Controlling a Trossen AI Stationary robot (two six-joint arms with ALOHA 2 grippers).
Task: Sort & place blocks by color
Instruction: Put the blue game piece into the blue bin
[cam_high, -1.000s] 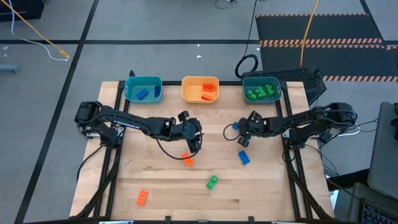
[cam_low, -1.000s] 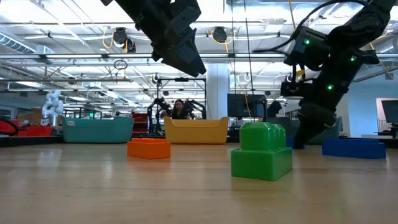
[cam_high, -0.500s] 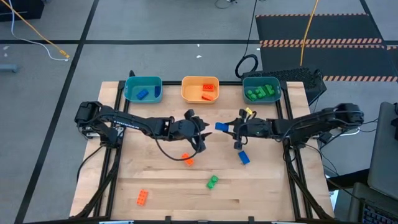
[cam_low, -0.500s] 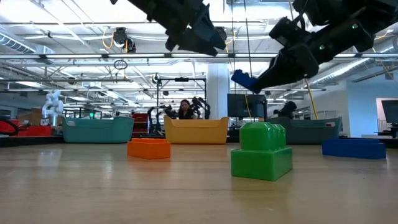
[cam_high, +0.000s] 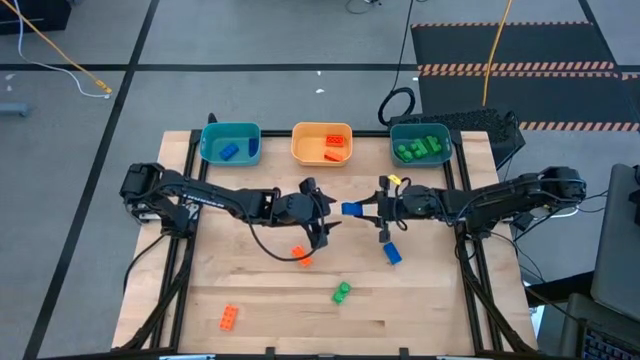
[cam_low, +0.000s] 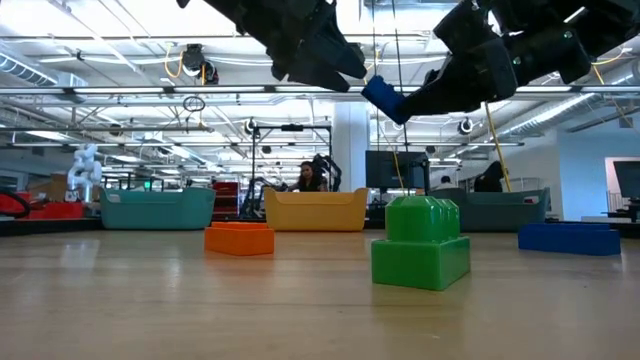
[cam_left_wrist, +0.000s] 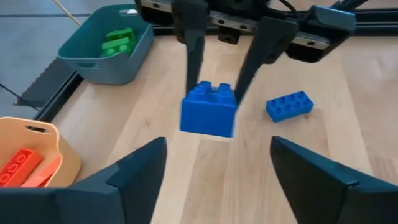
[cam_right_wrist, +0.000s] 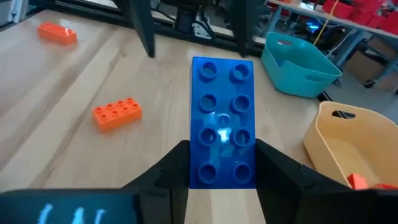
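My right gripper (cam_high: 368, 208) is shut on a long blue block (cam_high: 352, 208) held in the air over the middle of the table. My left gripper (cam_high: 328, 213) faces it, level and open. Its two fingers stand wide apart just short of the block (cam_left_wrist: 209, 109) and touch nothing. On the table lie a second blue block (cam_high: 392, 253), an orange block (cam_high: 301, 257), a green block (cam_high: 342, 292) and another orange block (cam_high: 229, 317). The other blocks lie in the trays. My right gripper pinches the blue block between its two fingers (cam_right_wrist: 177, 167), one on each long side at the end nearest the wrist (cam_right_wrist: 221, 174). The fingers come in level from the table's right and lie along the block. It is lifted clear, studs up, its free end (cam_left_wrist: 209, 118) pointing at my left gripper.
Three trays stand along the far edge: a teal tray (cam_high: 250, 148) with two blue blocks, an orange tray (cam_high: 300, 148) with orange-red blocks, and a teal tray (cam_high: 447, 145) with green blocks. Bare wood lies between the loose blocks at the near side.
My right gripper has risen from the table with the blue block, tipped from pointing down to level, and moved toward the table's left, up to my left gripper. My left gripper has also risen and tipped up to level, turning to face the block.
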